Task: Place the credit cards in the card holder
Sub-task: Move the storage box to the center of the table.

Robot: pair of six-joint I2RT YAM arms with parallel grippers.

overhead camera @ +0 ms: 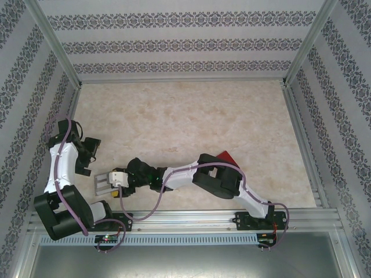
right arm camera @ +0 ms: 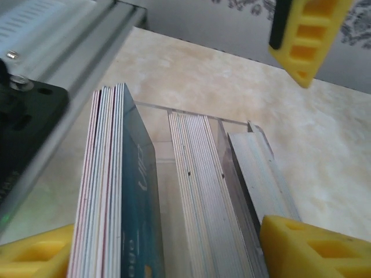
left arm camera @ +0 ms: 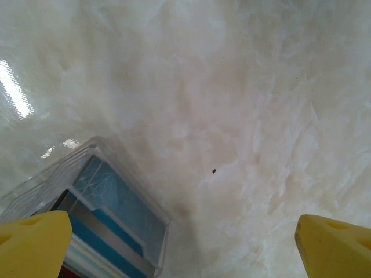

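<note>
The credit cards stand on edge in a clear slotted tray (overhead camera: 99, 184). In the right wrist view there is a stack faced by a teal-blue card (right arm camera: 136, 197) and a pale grey-white stack (right arm camera: 200, 197). My right gripper (right arm camera: 168, 252) reaches left over the tray, its jaws open. One yellow finger sits outside each stack, with both stacks between them. A red object lies on the table behind the right arm, mostly hidden. My left gripper (left arm camera: 185, 249) hangs open over bare table beside the tray (left arm camera: 87, 152), where blue cards (left arm camera: 110, 214) show.
The table's metal front rail (right arm camera: 75, 40) runs close beside the tray. A yellow fingertip (right arm camera: 304, 40) of the left gripper hangs just above and beyond the tray. Patterned walls enclose the table (overhead camera: 185, 116) on three sides.
</note>
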